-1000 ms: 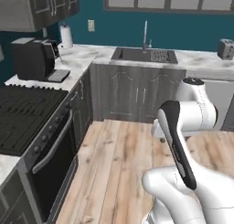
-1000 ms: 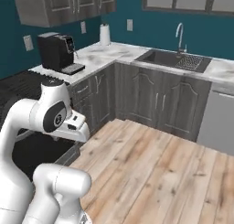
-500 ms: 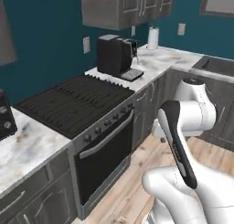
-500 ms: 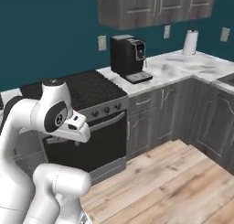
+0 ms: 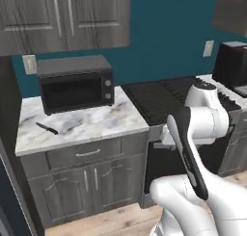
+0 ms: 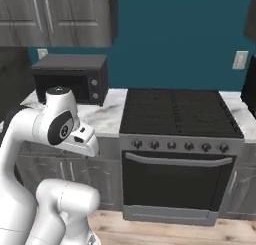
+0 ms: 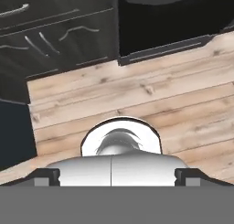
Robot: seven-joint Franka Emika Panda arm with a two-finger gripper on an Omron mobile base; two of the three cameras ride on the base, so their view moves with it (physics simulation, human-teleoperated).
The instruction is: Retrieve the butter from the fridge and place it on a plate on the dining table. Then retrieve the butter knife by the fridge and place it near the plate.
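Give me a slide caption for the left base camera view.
Butter knife lies on the marble counter before the microwave, stove alongside.

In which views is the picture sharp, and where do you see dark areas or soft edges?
Left base view: soft overall, the butter knife a thin dark mark on the pale marble counter. Right base view: even light, the stove reads clearly. Hand view: lower cabinets very dark, wooden floor bright.
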